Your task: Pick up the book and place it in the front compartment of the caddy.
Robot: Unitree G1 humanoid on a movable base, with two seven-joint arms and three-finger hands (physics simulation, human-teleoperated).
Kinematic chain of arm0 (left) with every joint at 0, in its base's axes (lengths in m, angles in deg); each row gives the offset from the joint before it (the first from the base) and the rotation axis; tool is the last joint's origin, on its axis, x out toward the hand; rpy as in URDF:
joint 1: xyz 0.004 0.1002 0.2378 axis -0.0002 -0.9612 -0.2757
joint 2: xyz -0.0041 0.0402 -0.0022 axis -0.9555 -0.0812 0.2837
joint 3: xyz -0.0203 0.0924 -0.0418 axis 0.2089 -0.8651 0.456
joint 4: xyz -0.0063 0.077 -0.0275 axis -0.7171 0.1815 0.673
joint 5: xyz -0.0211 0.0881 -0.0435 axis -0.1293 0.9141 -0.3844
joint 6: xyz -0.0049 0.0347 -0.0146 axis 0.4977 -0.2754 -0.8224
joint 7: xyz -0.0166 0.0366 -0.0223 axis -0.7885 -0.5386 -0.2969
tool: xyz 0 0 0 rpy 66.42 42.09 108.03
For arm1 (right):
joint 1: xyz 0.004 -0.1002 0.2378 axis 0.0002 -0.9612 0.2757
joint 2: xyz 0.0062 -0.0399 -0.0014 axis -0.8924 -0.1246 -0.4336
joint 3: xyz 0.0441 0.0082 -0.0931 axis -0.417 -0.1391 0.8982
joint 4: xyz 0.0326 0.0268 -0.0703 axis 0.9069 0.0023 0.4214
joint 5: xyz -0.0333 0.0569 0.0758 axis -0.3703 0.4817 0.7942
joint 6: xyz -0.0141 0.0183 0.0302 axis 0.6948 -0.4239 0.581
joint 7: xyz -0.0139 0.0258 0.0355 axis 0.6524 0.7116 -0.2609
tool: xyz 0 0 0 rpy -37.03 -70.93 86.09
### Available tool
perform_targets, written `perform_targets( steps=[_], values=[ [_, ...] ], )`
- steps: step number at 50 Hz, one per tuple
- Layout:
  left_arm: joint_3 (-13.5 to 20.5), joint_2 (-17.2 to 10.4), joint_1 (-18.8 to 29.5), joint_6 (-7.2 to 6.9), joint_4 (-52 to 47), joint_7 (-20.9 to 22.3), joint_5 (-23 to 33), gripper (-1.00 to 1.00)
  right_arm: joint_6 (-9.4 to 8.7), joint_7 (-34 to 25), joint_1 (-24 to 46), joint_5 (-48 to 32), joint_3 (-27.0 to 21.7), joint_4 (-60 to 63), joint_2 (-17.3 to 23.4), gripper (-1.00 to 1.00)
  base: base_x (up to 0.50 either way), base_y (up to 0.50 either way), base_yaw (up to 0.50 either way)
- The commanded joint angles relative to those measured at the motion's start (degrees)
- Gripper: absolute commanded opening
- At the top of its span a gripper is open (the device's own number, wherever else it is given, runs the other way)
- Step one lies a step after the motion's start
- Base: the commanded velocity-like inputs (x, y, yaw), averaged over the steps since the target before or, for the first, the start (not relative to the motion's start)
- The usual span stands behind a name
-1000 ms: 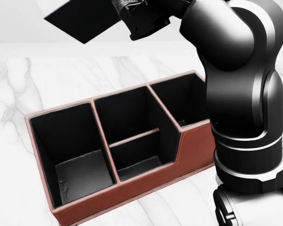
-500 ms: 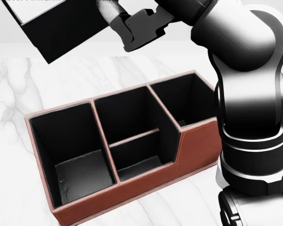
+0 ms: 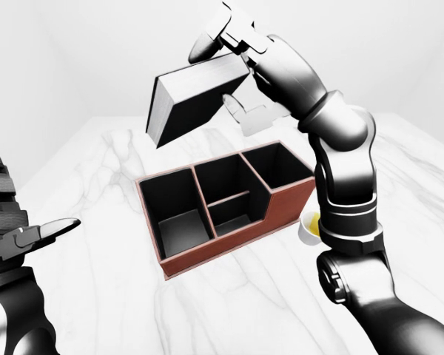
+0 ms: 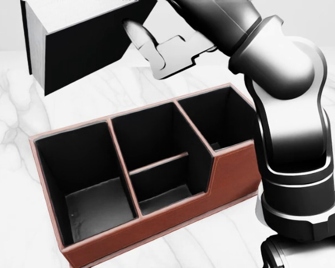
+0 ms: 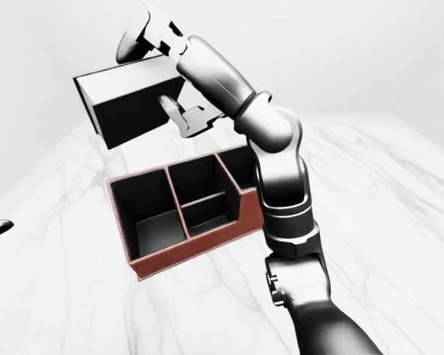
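Observation:
The book (image 3: 192,103) is black with white page edges. My right hand (image 3: 220,74) is shut on it, fingers over its top and thumb underneath, and holds it tilted in the air above the caddy's left end. It fills the head view's top left (image 4: 78,47). The caddy (image 4: 156,220) is brown outside and black inside, with a large left compartment, a split middle and a right compartment. It stands on the white marble table (image 3: 229,310). My left hand (image 3: 37,237) is open and empty at the left-eye view's lower left, apart from the caddy.
A small white cup with yellow inside (image 3: 308,224) stands to the right of the caddy, partly hidden behind my right forearm (image 3: 344,192). That arm rises along the caddy's right end. The table's edges meet plain white walls.
In the head view the book has come lower and grown larger, turning to show its page edge. My right hand has rotated with it. The caddy has not moved.

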Motion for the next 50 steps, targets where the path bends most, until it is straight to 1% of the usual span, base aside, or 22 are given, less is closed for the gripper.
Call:
perform_targets(
  steps=[1, 10, 17, 28, 50],
  values=[
    [-0.3, 0.3, -0.2, 0.0, -0.2, 0.2, 0.4, 1.0, 0.0, 5.4, -2.5, 5.1, -2.1, -1.3, 0.7, -1.0, 0.0, 0.0, 0.0],
    [-0.1, 0.3, -0.2, 0.0, -0.1, 0.3, 0.3, 1.0, 0.0, 8.3, -3.6, 7.3, -2.7, -3.9, 1.0, -1.0, 0.0, 0.0, 0.0],
    [-0.4, 0.3, -0.1, 0.0, 0.0, 0.3, 0.5, 1.0, 0.0, 9.3, -4.2, 8.0, -2.6, -5.1, 1.3, -1.0, 0.0, 0.0, 0.0],
    [-0.4, 0.3, 0.0, 0.0, 0.1, 0.3, 0.5, 1.0, 0.0, 9.6, -5.3, 8.2, -2.5, -5.6, 1.5, -1.0, 0.0, 0.0, 0.0],
    [-0.4, 0.4, -0.2, 0.0, 0.1, 0.3, 0.5, 1.0, 0.0, 9.1, -4.9, 7.2, -2.6, -8.0, 1.9, -1.0, 0.0, 0.0, 0.0]
  ],
)
